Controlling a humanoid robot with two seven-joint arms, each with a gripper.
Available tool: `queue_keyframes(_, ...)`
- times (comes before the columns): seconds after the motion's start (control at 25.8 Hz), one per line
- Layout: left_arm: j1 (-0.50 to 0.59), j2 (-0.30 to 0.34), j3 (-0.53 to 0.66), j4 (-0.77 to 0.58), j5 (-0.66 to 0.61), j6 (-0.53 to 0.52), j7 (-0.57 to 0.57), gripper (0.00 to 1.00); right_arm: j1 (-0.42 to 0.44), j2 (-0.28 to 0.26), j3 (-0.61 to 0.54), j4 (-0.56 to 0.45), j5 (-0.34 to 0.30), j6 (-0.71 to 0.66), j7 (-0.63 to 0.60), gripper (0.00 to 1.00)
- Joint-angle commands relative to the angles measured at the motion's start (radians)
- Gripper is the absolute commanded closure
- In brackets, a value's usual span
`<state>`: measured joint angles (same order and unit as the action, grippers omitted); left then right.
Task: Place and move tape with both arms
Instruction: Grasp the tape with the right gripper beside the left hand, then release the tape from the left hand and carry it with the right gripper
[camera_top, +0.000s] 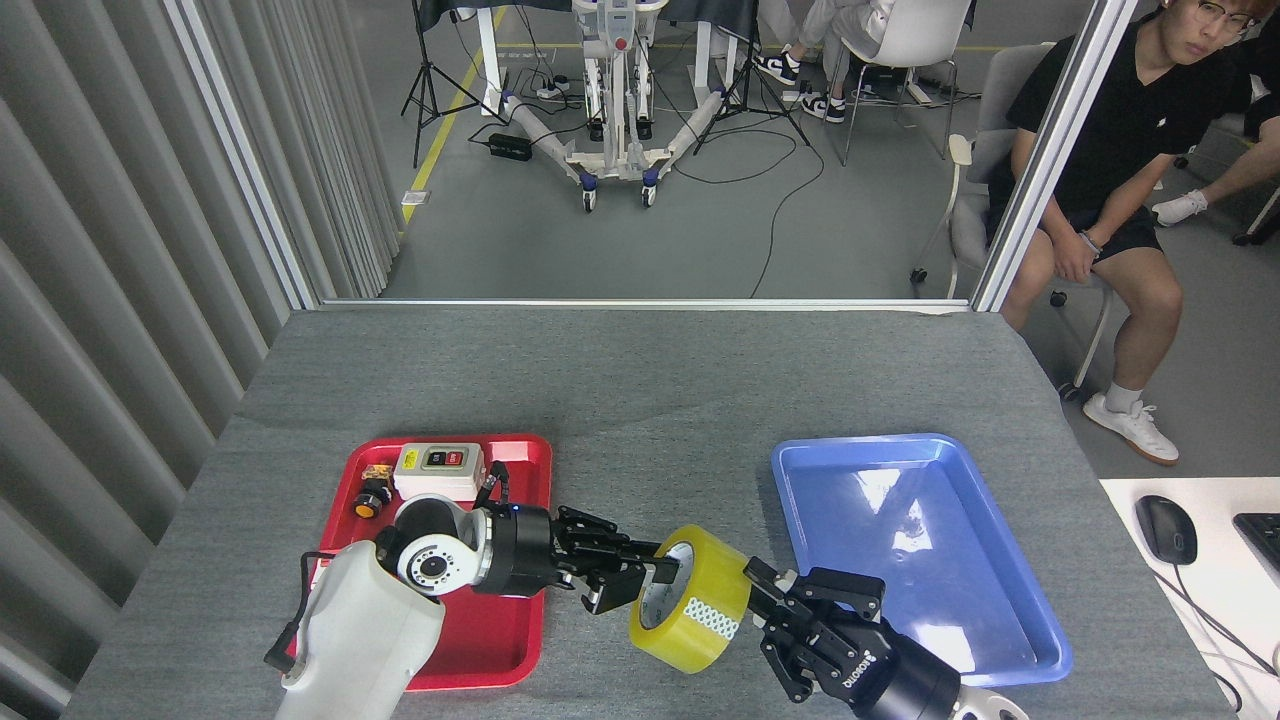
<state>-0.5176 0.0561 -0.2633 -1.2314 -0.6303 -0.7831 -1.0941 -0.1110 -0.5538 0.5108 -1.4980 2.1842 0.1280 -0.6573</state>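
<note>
Between the red tray (520, 655) and blue tray (1000, 640), our left gripper (640, 585) is opening to release the tape (690, 612), fingers still in its core, as our right gripper (765, 610), fingers nearly closed, pinches its rim. We judge the right should hold squarely before the left lets go.

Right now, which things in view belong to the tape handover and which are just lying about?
In the job:
- tape
- left gripper, opening to release the tape
- right gripper, fingers at the tape
- blue tray, probably the destination
- red tray

Lying about:
- switch box
- small yellow part
- computer mouse
</note>
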Motion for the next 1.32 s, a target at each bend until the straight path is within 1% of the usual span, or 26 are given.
queue_keyframes(0.0,0.001,-0.001,0.038,0.003,-0.005,-0.002,0.013,0.2,-0.001,0.017,0.0,0.001,0.0,0.001,-0.002,0.79)
queue_keyframes(0.04,0.001,-0.001,0.05,0.004,-0.006,-0.002,0.016,0.05,-0.001,0.018,0.002,0.001,0.0,-0.001,-0.002,0.81)
queue_keyframes(0.08,0.001,0.001,0.056,0.006,-0.006,-0.002,0.016,0.0,-0.001,0.02,0.002,0.001,0.0,-0.002,-0.002,0.86)
queue_keyframes(0.19,0.001,0.001,0.058,0.01,-0.005,-0.002,0.017,0.0,0.001,0.028,0.005,0.001,0.0,-0.004,-0.002,0.95)
queue_keyframes(0.31,0.001,0.001,0.058,0.01,-0.003,-0.002,0.017,0.0,-0.001,0.028,0.006,0.001,0.0,-0.002,-0.001,1.0)
queue_keyframes(0.54,0.002,0.002,0.062,0.023,-0.003,-0.002,0.019,0.0,0.002,0.023,-0.005,0.001,0.0,-0.001,-0.002,1.0)
queue_keyframes(0.66,0.001,0.001,0.068,0.056,-0.002,-0.002,0.019,0.0,0.004,0.022,-0.012,0.001,-0.001,0.001,-0.002,1.0)
queue_keyframes(0.81,-0.01,0.002,0.136,0.125,-0.002,-0.002,0.019,0.0,0.011,0.014,-0.023,0.001,-0.024,0.002,-0.002,1.0)
queue_keyframes(0.97,-0.044,0.021,0.19,0.161,0.009,-0.002,0.019,0.0,0.034,-0.006,-0.061,0.001,-0.026,-0.001,-0.002,1.0)
queue_keyframes(1.05,-0.065,0.028,0.225,0.184,0.009,-0.002,0.02,0.0,0.037,-0.008,-0.078,0.002,-0.029,-0.002,-0.001,1.0)
queue_keyframes(1.12,-0.064,0.028,0.274,0.188,0.006,-0.002,0.03,0.0,0.053,-0.005,-0.109,0.008,-0.055,-0.002,-0.001,1.0)
queue_keyframes(1.2,-0.061,0.024,0.352,0.185,-0.003,-0.002,0.074,0.01,0.073,-0.001,-0.15,0.008,-0.101,-0.002,-0.001,1.0)
queue_keyframes(1.28,-0.053,0.024,0.407,0.184,-0.011,-0.002,0.118,0.05,0.077,0.003,-0.192,0.012,-0.141,-0.022,0.004,1.0)
